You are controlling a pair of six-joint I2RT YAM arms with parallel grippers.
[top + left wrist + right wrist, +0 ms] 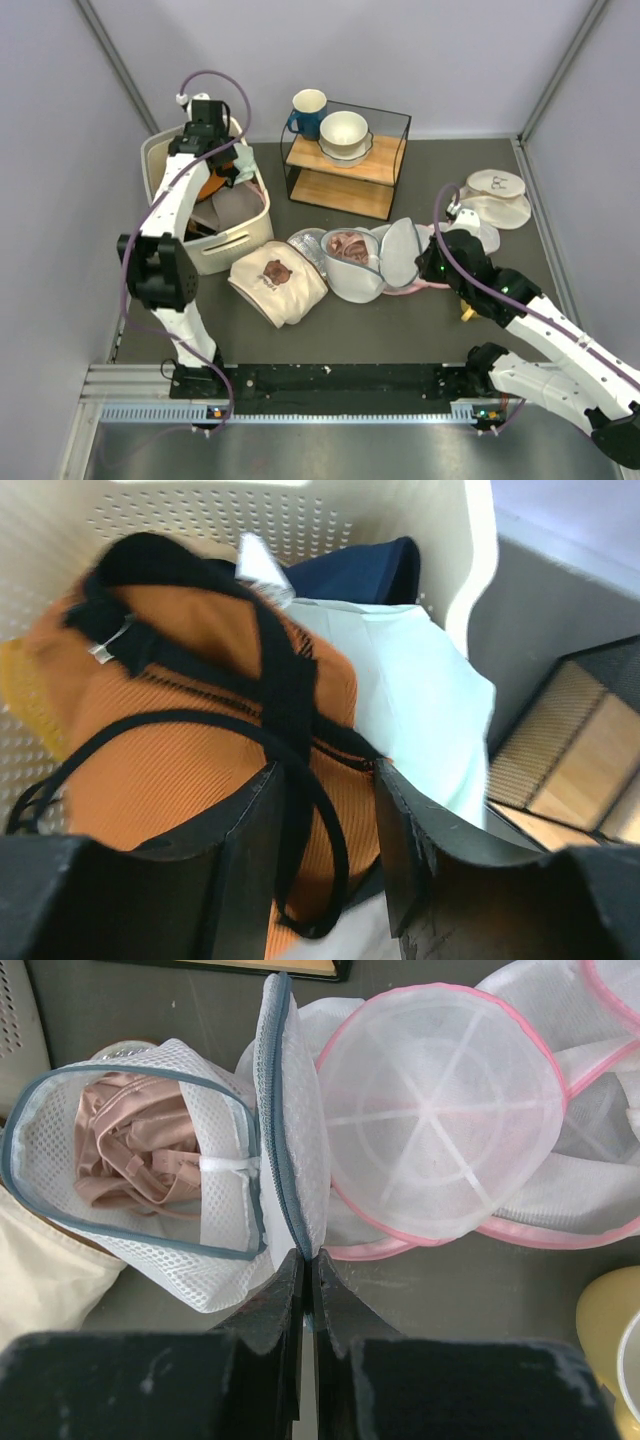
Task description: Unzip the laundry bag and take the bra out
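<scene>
The laundry bag [357, 277] lies open mid-table, white mesh with a grey-blue zip edge. Its lid [293, 1110] stands up on edge. The dusty-pink bra [130, 1155] lies inside the open bag and also shows in the top view [347, 244]. My right gripper [308, 1260] is shut on the lid's zip edge at the bag's right side, seen in the top view [425, 262] too. My left gripper [325, 785] is part shut inside the basket, over an orange garment [180, 770], with its black strap [300, 720] between the fingers.
Pink-trimmed mesh bags [440, 1110] lie just right of the lid. A beige bear-print cloth [275, 280] lies left of the bag, against the cream basket [235, 245]. A wire shelf [345, 165] with a mug and bowls stands behind. A yellow object [610, 1340] sits near my right wrist.
</scene>
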